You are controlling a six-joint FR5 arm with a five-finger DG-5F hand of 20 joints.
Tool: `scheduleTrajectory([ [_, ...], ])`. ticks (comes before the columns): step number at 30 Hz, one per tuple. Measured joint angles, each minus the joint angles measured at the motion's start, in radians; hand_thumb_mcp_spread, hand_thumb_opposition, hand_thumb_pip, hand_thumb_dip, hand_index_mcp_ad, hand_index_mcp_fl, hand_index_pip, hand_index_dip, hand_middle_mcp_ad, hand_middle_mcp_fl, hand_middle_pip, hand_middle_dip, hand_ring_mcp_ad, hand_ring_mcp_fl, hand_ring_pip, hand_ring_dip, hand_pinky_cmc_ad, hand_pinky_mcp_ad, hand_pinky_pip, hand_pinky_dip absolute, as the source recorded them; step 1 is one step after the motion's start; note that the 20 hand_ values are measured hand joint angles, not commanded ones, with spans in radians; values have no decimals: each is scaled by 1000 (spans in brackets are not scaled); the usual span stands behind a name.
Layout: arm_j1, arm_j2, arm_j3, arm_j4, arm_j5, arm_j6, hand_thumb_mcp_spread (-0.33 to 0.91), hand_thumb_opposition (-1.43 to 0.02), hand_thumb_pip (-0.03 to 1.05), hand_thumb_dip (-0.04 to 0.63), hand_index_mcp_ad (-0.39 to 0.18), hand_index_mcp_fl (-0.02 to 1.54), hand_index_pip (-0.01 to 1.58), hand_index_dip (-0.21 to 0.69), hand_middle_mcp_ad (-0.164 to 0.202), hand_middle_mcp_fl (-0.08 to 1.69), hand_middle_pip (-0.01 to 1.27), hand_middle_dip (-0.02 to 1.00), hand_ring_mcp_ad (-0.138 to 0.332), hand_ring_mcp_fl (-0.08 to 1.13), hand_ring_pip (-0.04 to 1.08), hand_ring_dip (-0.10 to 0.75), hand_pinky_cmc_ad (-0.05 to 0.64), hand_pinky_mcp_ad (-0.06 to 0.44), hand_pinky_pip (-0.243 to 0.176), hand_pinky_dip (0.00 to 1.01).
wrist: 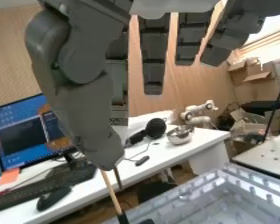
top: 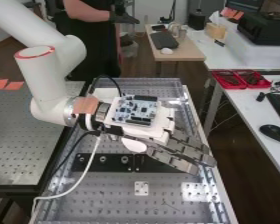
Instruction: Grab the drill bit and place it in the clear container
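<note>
Closest in the high view, a small white plate (top: 142, 188) lies on the hole-dotted floor of a long, see-through container (top: 149, 86). A black bar (top: 111, 162) with round holes runs crosswise, partly under the hand (top: 180, 152). The hand is wide, its fingers stretched nearly straight, with a gap to the thumb.

What looks like the drill bit (wrist: 111, 191) is beside the thumb's tip in the wrist view: a thin, straight, tan rod, dark at one end. Its long axis slants, the tan end at the thumb and the dark end pointing away from it. Whether thumb and rod touch, I cannot tell.

To one side stands a metal table (top: 24, 140) full of holes, with orange paper slips (top: 7, 85). Across a gap is a white desk (top: 254, 107), bearing a black mouse (top: 275, 133) and, farther back, red trays (top: 238, 79) of small items. Beyond is a wooden desk (top: 189, 54) with a keyboard (top: 164, 40) and a white mouse (top: 166, 51).

The wrist view adds a lit monitor (wrist: 21, 132), headphones (wrist: 154, 128) and a shiny bowl (wrist: 180, 135) on a white desk, then a small white robot arm (wrist: 198, 114), cardboard boxes (wrist: 252, 72) and a wood-toned wall (wrist: 147, 102).
</note>
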Motion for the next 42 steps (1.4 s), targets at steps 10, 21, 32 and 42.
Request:
scheduleTrajectory([
  [10, 28, 137, -89, 78, -7, 0, 571, -1019, 539, 281, -103, 721, 1250, 75, 94, 394, 119, 202, 150, 49, 108, 7, 298, 154, -75, 188],
  [21, 101, 228, -140, 118, -83, -22, 565, -1037, 543, 284, -105, 757, 1215, 75, 94, 394, 119, 206, 150, 45, 112, 7, 295, 154, -75, 188],
  [32, 184, 250, -149, 103, -138, -3, 567, -1049, 543, 284, -117, 791, 1201, 75, 91, 417, 119, 206, 150, 44, 113, 7, 295, 154, -75, 188],
  [42, 250, 221, -147, 63, -164, 25, 578, -1051, 543, 284, -126, 787, 1189, 75, 89, 414, 119, 206, 145, 44, 113, 7, 295, 154, -75, 188],
])
